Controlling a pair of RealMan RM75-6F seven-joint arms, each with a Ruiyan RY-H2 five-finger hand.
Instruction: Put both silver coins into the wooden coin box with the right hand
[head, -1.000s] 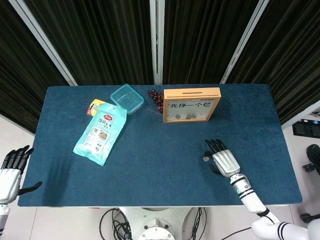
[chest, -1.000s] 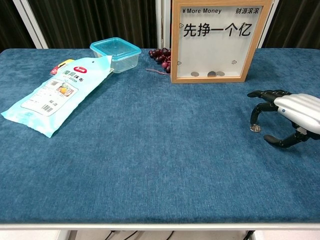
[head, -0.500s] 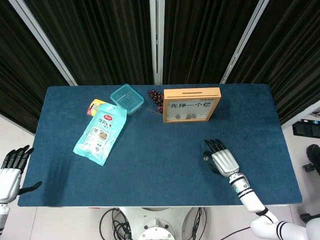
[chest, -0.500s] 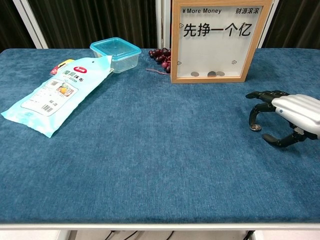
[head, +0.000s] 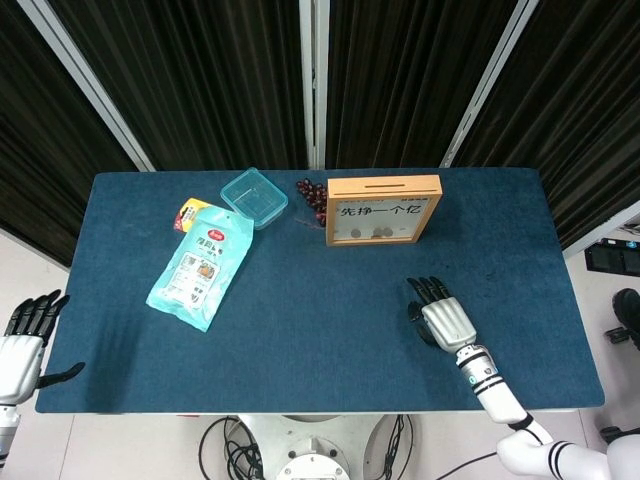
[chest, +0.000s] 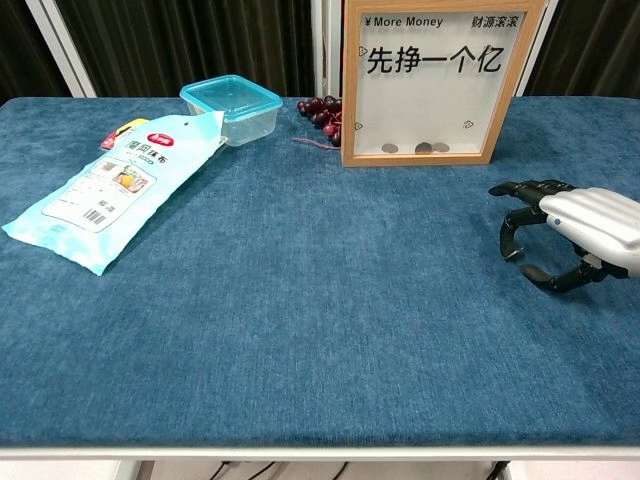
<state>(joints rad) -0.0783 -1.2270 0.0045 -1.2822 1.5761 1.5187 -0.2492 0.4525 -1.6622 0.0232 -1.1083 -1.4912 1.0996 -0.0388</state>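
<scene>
Head view: right hand (head: 440, 317) sits palm-down over the blue worktop (head: 300, 330), toward the near right, well apart from the wooden coin box (head: 383, 210). Fingers (head: 428, 291) point toward the box and are curled downward. Chest view shows the same right hand (chest: 570, 232) with fingers (chest: 518, 189) arched to the cloth and the thumb (chest: 545, 274) hooked in below them. The edge of a silver coin shows between the curled fingertip and the thumb in the chest view; cannot tell whether the hand has hold of it.

Wooden coin box stands upright at the far edge of the worktop, just right of centre, glass front with printed characters facing the robot. Through the glass in the chest view, a few coins (chest: 424, 147) lie along the bottom of the frame.

Left hand (head: 22, 335) hangs off the near left corner, outside the worktop edge, fingers spread, holding nothing.

Other items: light-blue pouch of kitchen cleaning cloths lies flat at the left, tilted; a small yellow-red packet (chest: 122, 131) shows at its far end. Clear plastic container with a teal lid (chest: 231, 107) stands just beyond the pouch. Bunch of dark grapes (chest: 320, 108) lies between the container and the box, touching the box's left side.
</scene>
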